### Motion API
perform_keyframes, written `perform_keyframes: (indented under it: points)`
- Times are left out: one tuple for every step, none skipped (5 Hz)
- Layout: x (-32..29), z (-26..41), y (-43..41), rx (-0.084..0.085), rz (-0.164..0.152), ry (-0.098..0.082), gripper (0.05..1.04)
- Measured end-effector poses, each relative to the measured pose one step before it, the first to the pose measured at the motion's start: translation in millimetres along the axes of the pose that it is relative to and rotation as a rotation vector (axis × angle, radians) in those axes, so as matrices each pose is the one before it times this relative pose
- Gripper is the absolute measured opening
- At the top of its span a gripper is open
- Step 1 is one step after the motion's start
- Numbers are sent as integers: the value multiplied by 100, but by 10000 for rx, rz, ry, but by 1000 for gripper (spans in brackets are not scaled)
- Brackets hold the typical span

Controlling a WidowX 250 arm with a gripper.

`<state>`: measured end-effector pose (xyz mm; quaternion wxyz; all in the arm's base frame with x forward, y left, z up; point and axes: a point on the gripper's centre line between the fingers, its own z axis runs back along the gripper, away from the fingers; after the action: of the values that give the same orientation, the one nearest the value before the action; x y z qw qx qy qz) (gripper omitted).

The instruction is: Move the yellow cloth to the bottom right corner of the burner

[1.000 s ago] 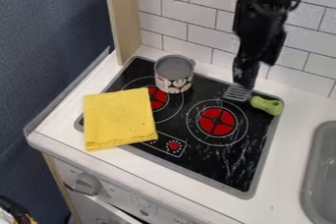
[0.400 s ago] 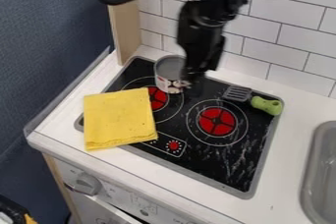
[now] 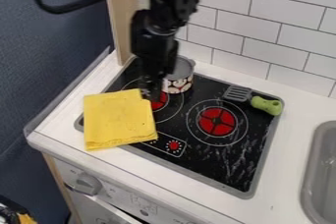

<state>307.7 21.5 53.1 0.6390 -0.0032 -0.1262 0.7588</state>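
Claw (image 3: 152, 94) hangs by the yellow cloth (image 3: 118, 120) at its upper right, spread or closed I cannot tell.

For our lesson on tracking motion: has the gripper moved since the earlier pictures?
Yes. Judged against the fixed green-handled spatula, the gripper has moved left, away from it, to the yellow cloth's upper right corner.

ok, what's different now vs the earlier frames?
The black two-finger pincer swung left across the picture, from the green-handled spatula past the grey patterned can to the upper right corner of the folded yellow cloth. Nothing visibly picked up. Cloth, spatula and can stayed put.
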Motion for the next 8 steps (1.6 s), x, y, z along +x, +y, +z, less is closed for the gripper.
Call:
perform_keyframes:
  points:
    - [2216,-2035,81,390,296,-633,1000]
    - [1734,-1924,-311,400,330,-394,1000]
    - [1174,-1122,206,267,522,127,1000]
    - [-579,-1940,284,628,-13,291,1000]
    - [-36,-505,62,8,256,781,1000]
    - [-1160,-408,493,-66,58,422,1000]
    - [-1429,-112,397,-79,-210,242,999]
    - [-2436,110,912,-62,-693,-22,1000]
